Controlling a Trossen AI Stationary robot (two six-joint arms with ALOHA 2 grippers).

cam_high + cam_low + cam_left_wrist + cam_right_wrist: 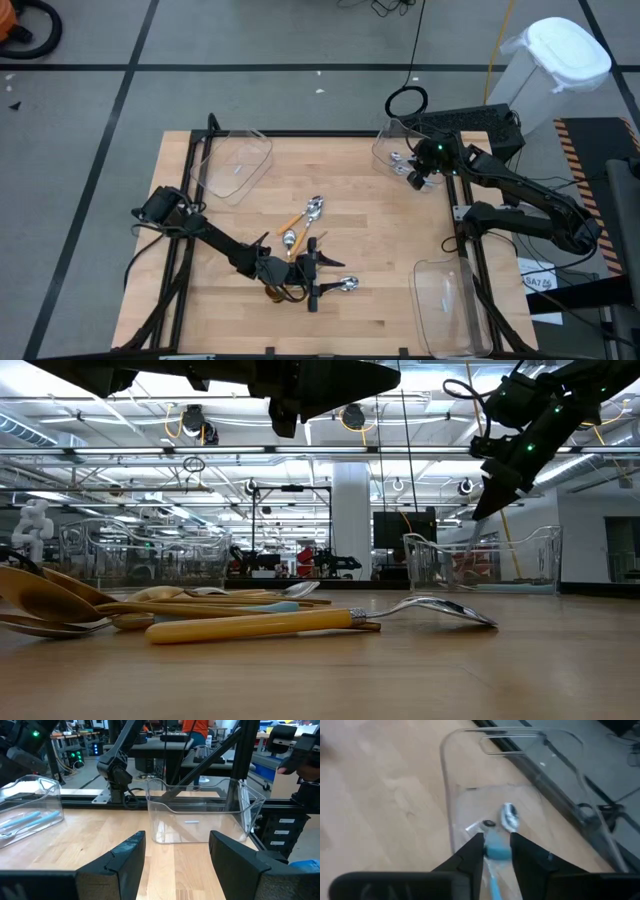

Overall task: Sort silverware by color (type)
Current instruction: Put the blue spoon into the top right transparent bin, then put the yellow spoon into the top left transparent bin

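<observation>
**Spoon sort: blue-handled spoon over its bin**

Right gripper [496, 845]: above the far right bin [392, 140]. Between its fingers a blue-handled spoon [502, 827], handle at the tips, bowl pointing down into the bin. The fingers flank the handle closely; whether they grip or have let go, I cannot tell.

Left gripper [175, 852]: fingers parted, holding nothing, well above the tabletop [400, 230]. The spoon pile [305, 225] lies beneath it; an orange-handled spoon [300, 622] is nearest.

Handling, judged: spoons are light, stiff and not fragile; polished bowls look slippery. Take each across the handle, mid-length, where the sides give flat purchase. Overlapping pieces may drag neighbours when lifted.
</observation>
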